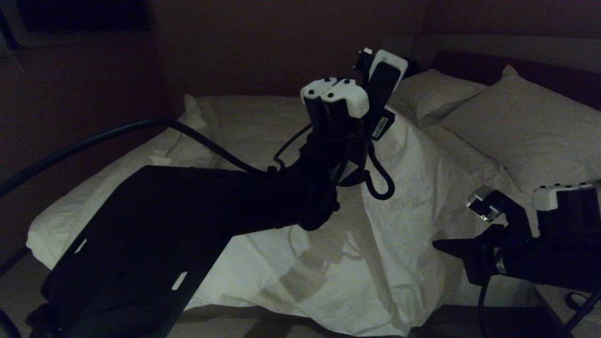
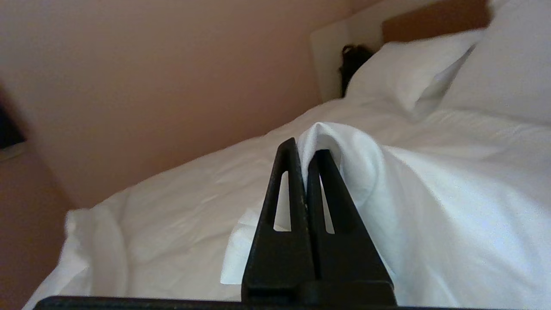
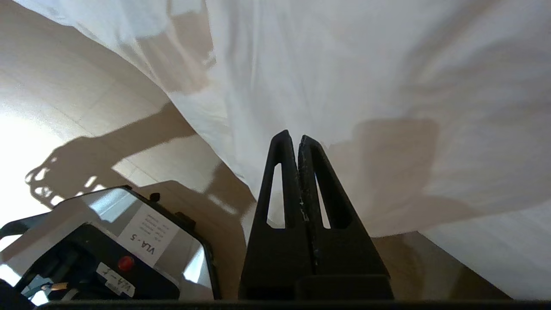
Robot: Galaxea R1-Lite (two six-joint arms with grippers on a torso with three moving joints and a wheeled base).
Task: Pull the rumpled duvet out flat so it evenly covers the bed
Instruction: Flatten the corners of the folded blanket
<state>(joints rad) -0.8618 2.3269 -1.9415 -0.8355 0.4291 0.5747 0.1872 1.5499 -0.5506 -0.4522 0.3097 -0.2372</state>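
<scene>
Nearest the robot, the right gripper (image 3: 292, 140) hangs low beside the near long edge of the bed (image 1: 56, 220). Its jaws are pressed together with nothing between them. In the right wrist view the tips point at the duvet (image 1: 413, 197) where it drapes over that edge toward the floor (image 3: 64, 107). Bare floor shows beneath the hanging hem, and part of the robot base (image 3: 107, 254) sits on it.

The duvet's lower edge spills unevenly over the bed's near side: deeper at the middle, higher toward the left corner.

Farther in, above the middle of the bed, the left gripper (image 2: 305, 155) is raised, jaws clamped on a fold of the duvet. The cloth peaks into a ridge at the tips and falls away in long creases on the pillow side. Left of that ridge the bed surface lies flatter, out to its far-left edge, which meets the wall (image 2: 150, 77).

Beyond the ridge, two pillows (image 1: 526, 122) lie against the headboard (image 1: 554, 75) at the bed's far end, apart from the lifted fold.
</scene>
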